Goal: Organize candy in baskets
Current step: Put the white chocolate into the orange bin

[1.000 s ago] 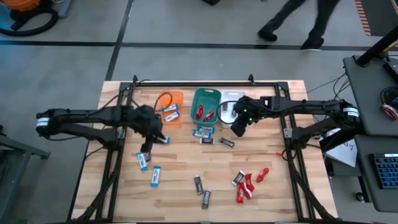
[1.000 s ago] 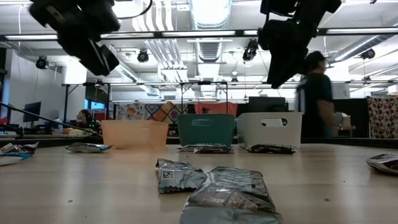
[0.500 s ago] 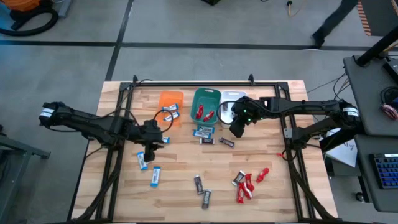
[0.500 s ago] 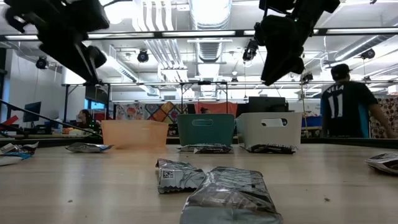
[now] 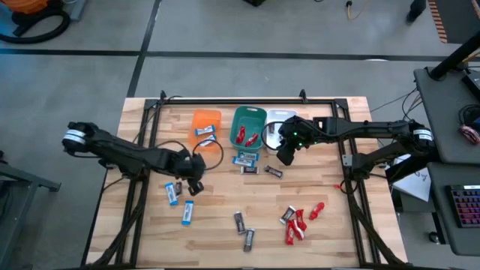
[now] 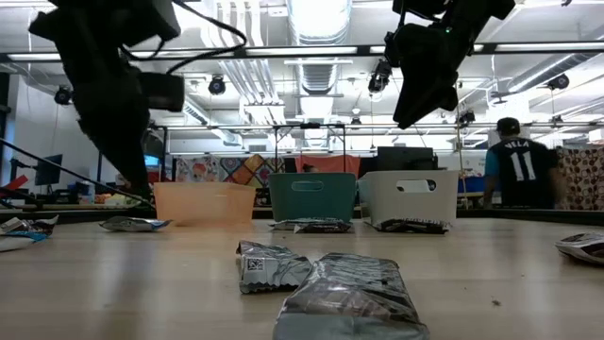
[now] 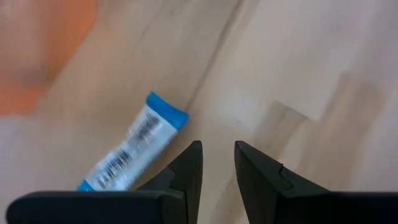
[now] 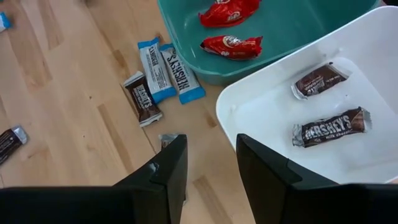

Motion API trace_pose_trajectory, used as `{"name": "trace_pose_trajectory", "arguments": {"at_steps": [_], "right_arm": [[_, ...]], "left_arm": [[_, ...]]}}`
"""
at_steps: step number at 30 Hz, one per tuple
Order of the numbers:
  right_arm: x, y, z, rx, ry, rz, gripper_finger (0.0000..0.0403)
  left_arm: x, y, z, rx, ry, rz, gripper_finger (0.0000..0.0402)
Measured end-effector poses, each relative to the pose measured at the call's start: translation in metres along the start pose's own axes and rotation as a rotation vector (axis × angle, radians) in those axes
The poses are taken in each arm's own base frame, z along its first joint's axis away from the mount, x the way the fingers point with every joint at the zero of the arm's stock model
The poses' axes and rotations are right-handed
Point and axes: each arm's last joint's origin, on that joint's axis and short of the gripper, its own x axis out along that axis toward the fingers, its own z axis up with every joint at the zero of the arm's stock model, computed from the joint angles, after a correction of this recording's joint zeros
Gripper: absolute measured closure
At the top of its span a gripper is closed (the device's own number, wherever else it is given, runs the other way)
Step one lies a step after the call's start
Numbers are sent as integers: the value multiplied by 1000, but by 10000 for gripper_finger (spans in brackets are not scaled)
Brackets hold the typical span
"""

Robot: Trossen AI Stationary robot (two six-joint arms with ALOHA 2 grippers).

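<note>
Pale wooden bench (image 5: 322,232): wrapped candy being sorted by colour.
Left end effector (image 5: 192,184), fingers slightly apart, empty, hangs beside a blue-and-white bar (image 7: 132,152); right end effector (image 5: 286,155), open, empty, hovers near the white plastic bin (image 8: 373,37).

orange basket (image 5: 206,120), teal basket (image 5: 248,126), white basket (image 5: 277,129); red candy (image 5: 297,223), blue-white candy (image 5: 187,213).

Two dark, slender jointed arms; each carries a pale band near its outer end; a black cable loops beside the left end effector (image 5: 189,182); a small green light glows near the right end effector (image 5: 286,157); both have flat black fingers.
</note>
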Motion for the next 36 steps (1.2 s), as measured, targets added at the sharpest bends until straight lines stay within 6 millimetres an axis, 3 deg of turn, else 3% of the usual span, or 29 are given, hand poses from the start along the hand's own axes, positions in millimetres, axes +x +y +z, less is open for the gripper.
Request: {"name": "trace_pose_trajectory", "arguments": {"at_steps": [7,18,28,36], "right_arm": [[0,0,0,-2,1,0,275],[0,0,0,-25,1,0,272],[1,0,-2,-38,7,-1,271],[2,1,-2,-43,9,1,277]], "left_arm": [[15,-7,-3,218,-3,107,304],[35,-9,-7,279,21,240,221],[48,-10,-10,270,50,276,233],[49,-11,-10,252,45,269,271]]}}
